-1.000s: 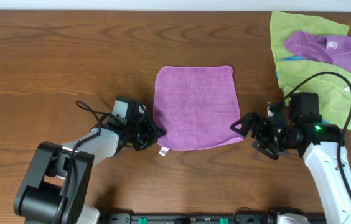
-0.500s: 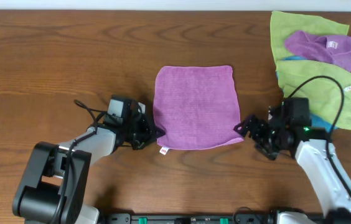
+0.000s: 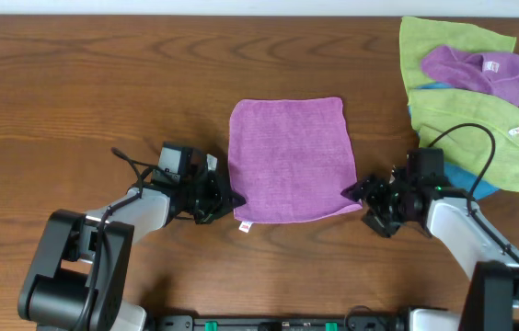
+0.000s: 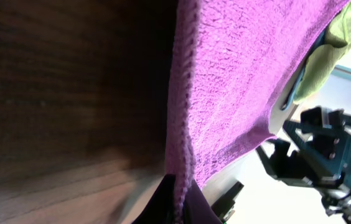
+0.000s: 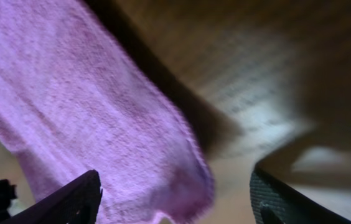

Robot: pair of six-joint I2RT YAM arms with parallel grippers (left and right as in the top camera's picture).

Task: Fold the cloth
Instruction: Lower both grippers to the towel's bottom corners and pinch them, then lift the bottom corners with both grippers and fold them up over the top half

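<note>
Purple cloth [image 3: 289, 158] lies flat on the wooden bench [image 3: 75, 92], spread between the two end effectors. Left end effector [image 3: 225, 197] sits at the corner of the cloth nearest it, jaws closed narrowly on the hem. Right end effector [image 3: 361, 204] is at the opposite near corner, its fingers [image 5: 79, 198] spread wide with that corner lying loose between them.

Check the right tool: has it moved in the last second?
Yes. The right tool has shifted left, closing on the purple cloth's near right corner.
</note>
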